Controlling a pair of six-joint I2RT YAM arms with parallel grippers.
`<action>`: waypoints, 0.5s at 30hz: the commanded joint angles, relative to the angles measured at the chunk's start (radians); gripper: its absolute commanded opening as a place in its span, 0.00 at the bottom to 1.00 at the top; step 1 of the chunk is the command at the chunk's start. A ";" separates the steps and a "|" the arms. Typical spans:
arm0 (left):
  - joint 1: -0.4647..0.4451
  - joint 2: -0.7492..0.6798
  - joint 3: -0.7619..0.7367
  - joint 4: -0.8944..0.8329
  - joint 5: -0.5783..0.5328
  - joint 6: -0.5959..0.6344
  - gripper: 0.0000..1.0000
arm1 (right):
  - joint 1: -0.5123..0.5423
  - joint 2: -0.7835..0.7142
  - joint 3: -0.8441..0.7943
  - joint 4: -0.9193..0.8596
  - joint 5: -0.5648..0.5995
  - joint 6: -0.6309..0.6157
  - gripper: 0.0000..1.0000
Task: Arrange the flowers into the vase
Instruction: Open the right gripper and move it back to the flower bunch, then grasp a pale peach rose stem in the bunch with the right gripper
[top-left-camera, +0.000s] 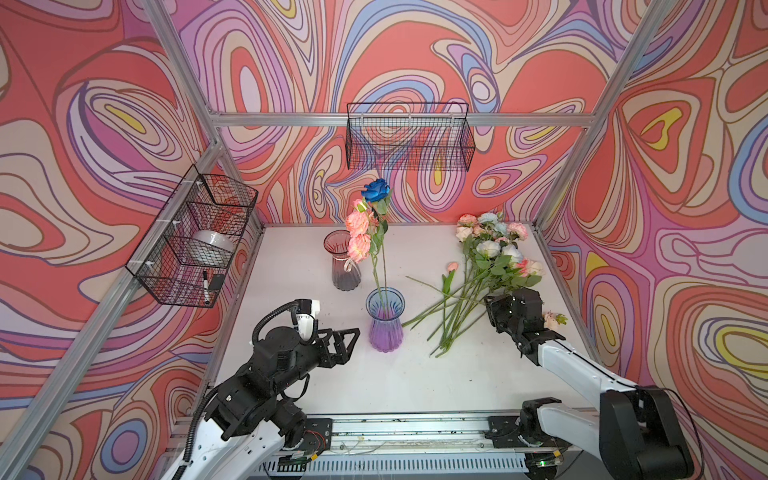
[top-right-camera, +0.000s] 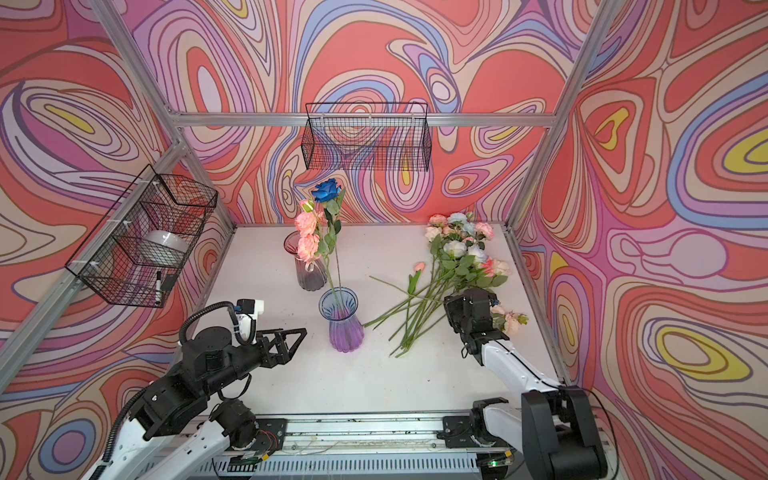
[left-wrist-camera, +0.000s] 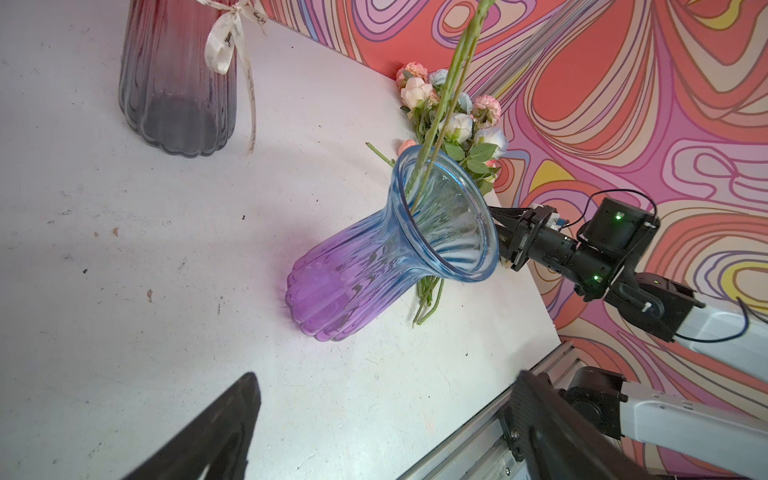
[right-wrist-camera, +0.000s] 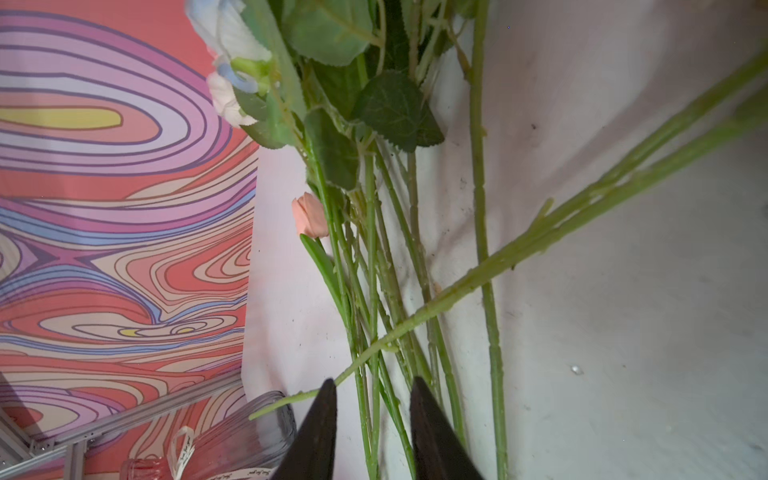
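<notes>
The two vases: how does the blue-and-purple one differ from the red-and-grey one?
Colour: the blue-and-purple vase fades from blue rim to purple base; the red-and-grey vase from red to dark grey. Contents: the blue-and-purple vase holds flower stems; the red-and-grey vase looks empty. Trim: only the red-and-grey vase wears a cream ribbon bow, the blue-and-purple vase none. Both are ribbed glass, upright on the table.

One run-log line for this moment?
left gripper open, beside blue vase | right gripper open, straddling loose flower stems | dark blue rose, pink spray in vase
</notes>
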 joint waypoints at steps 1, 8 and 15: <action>0.003 -0.007 -0.009 0.010 0.003 0.013 0.96 | -0.023 0.072 -0.037 0.162 -0.063 0.109 0.31; 0.003 -0.006 -0.007 0.008 -0.002 0.016 0.96 | -0.031 0.150 -0.077 0.287 -0.028 0.192 0.30; 0.005 0.006 -0.010 0.016 0.001 0.017 0.96 | -0.037 0.202 -0.073 0.314 0.004 0.219 0.27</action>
